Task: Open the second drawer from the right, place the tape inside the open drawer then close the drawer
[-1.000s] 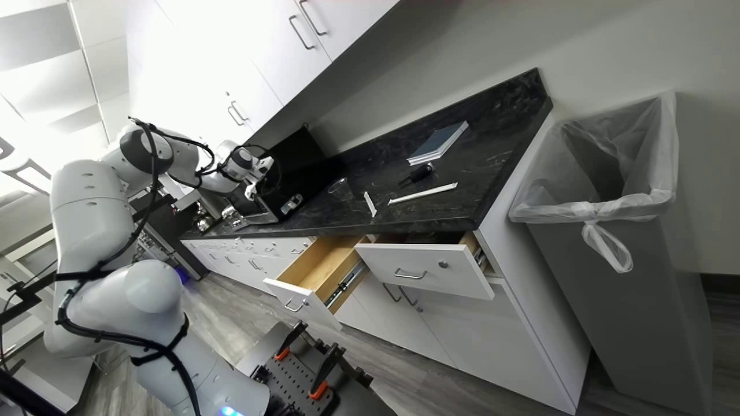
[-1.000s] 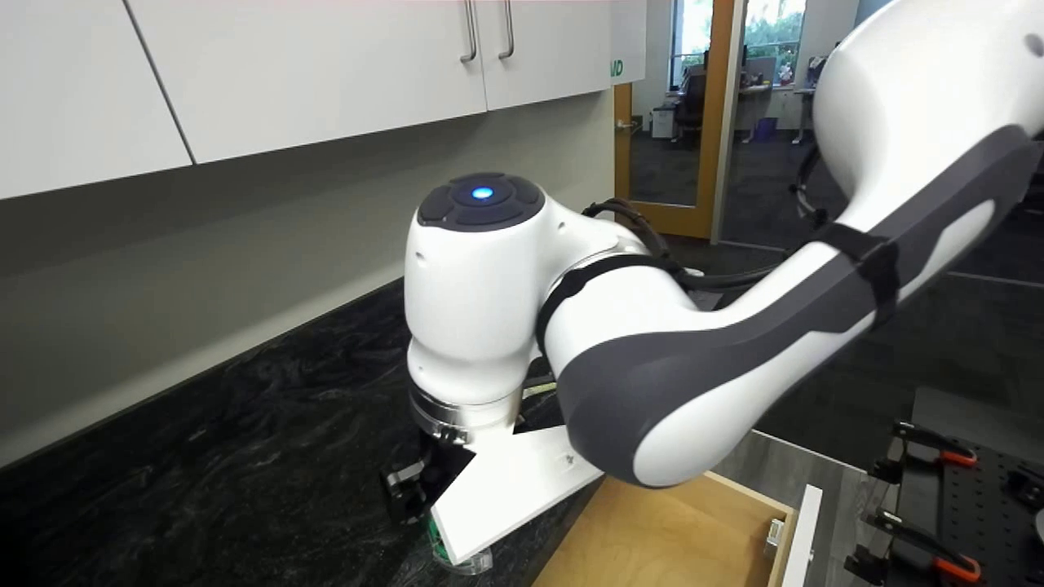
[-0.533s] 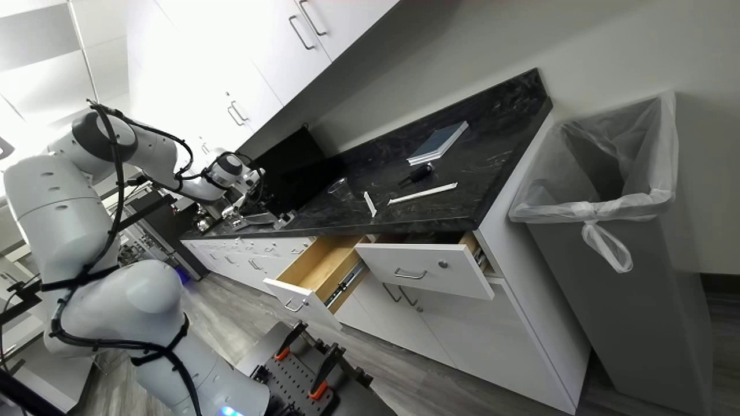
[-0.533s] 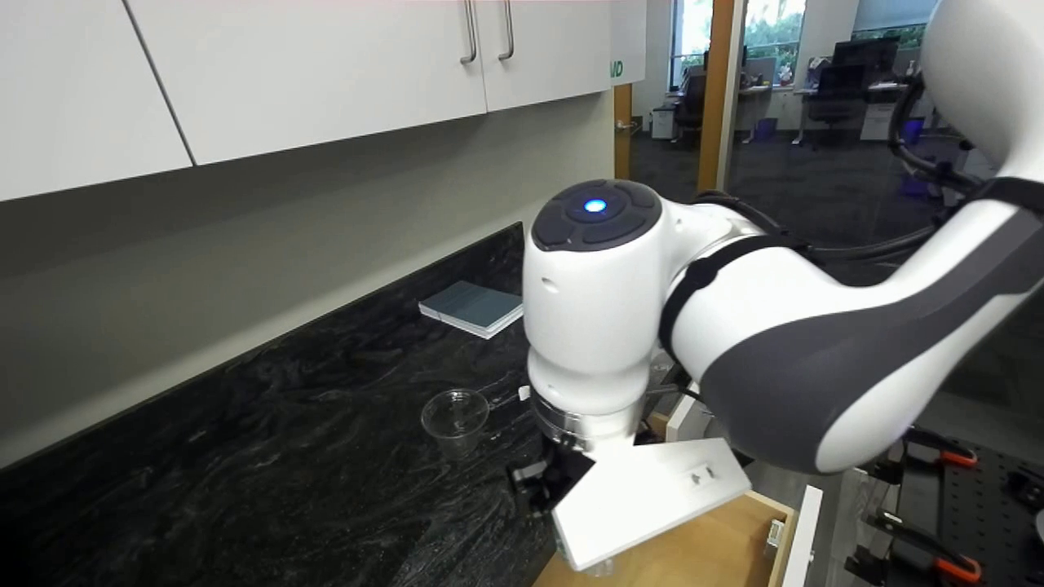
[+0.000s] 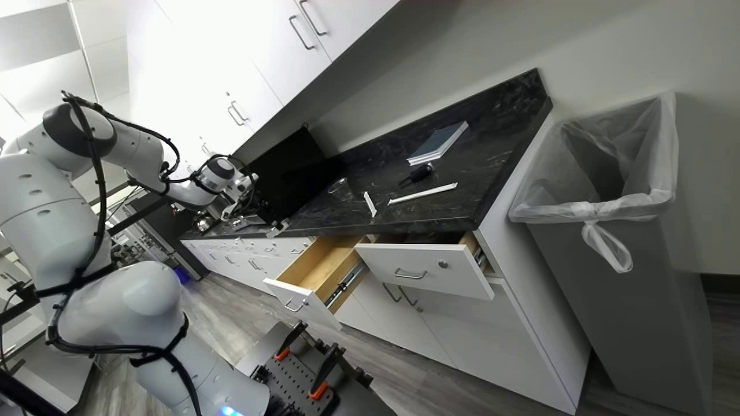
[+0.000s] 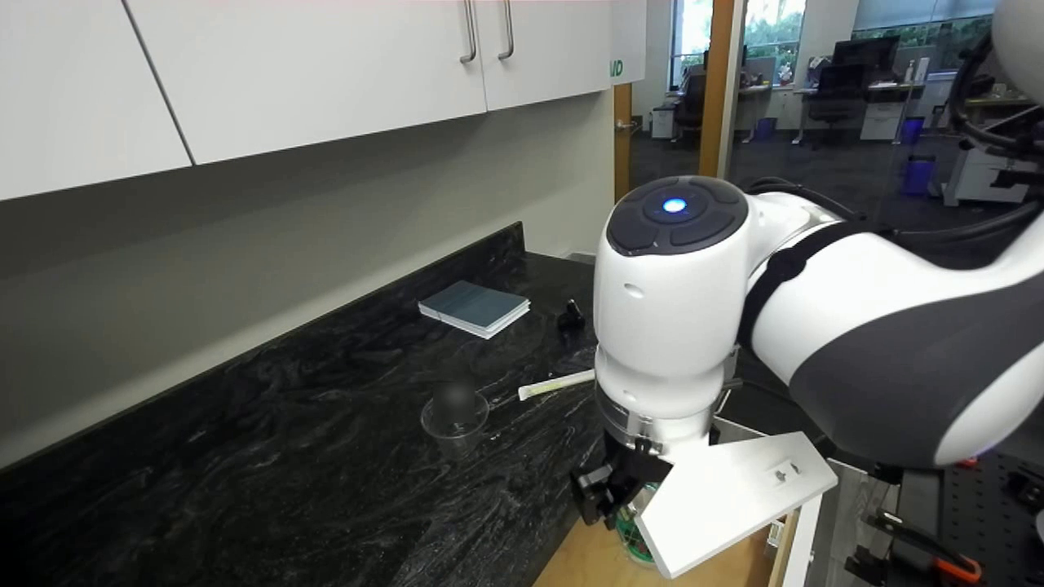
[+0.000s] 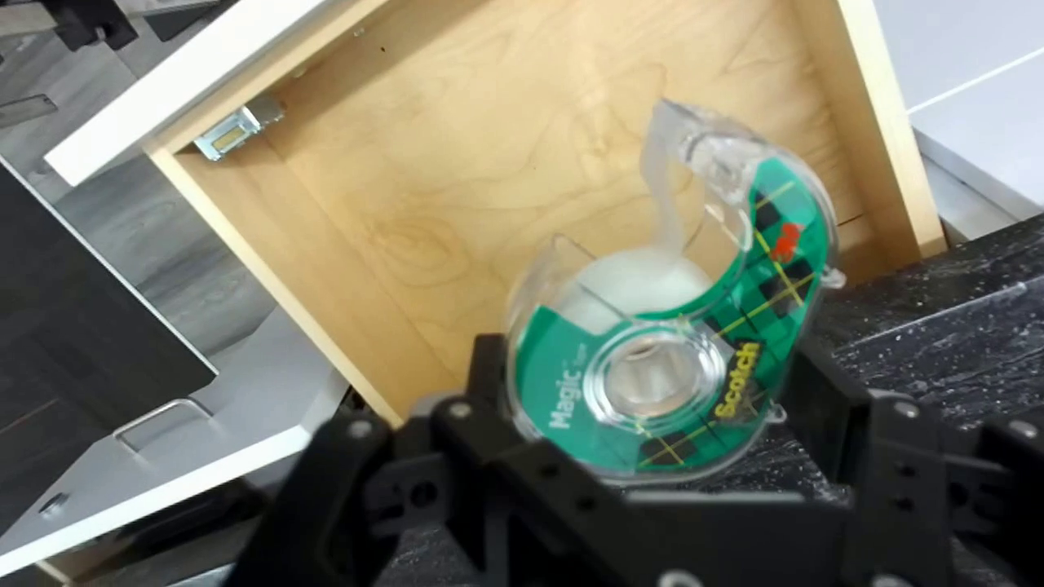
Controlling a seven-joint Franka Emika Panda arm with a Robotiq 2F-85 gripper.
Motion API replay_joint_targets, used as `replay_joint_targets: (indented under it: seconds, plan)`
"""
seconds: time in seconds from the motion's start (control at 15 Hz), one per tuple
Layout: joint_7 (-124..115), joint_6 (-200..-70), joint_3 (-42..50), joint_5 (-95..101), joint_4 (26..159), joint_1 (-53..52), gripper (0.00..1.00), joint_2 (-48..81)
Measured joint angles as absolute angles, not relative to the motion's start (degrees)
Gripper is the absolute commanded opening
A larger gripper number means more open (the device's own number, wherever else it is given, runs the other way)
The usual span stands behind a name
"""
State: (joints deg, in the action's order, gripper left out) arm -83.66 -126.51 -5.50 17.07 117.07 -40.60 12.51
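Observation:
The tape is a clear dispenser with a green label. In the wrist view the tape point(image 7: 563, 383) sits between the two black fingers of my gripper point(image 7: 656, 387), touched on both sides. It hangs below the gripper point(image 6: 621, 499) in an exterior view, where the tape point(image 6: 634, 538) is partly hidden by a white plate on the wrist. The second drawer from the right is pulled out; its tan inside shows in both exterior views point(image 5: 324, 268) point(image 6: 587, 558) and in the wrist view point(image 7: 457, 155). The tape is held above this drawer, near the counter edge.
The rightmost drawer point(image 5: 425, 268) is partly open beside it. On the dark counter point(image 6: 310, 456) are a clear cup point(image 6: 444, 440), books point(image 6: 475, 306), a paper-wrapped straw point(image 5: 425, 193) and a black object point(image 5: 423, 172). A lined trash bin point(image 5: 618, 300) stands at the counter's end.
The arm has carried the tape off the counter area and out over the open drawer, uncovering the cup and books. The drawers have not moved. The grip on the tape looks unchanged.

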Motion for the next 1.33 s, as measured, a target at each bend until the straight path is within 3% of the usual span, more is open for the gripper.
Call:
replay_joint_targets:
  seconds: [0.2,0.8,1.0,1.33]
  plan:
    - [-84.7,-131.4,-7.1,17.6,119.6,-37.9,0.58,12.3]
    - [-99.4,-168.4,-3.4,28.2,141.5,-32.0,0.58,11.8]
    - [-100.7,-171.5,-1.4,28.0,142.5,-31.4,0.58,15.1]
    - [-92.8,-171.7,-8.8,19.5,140.3,-24.2,0.58,23.1]
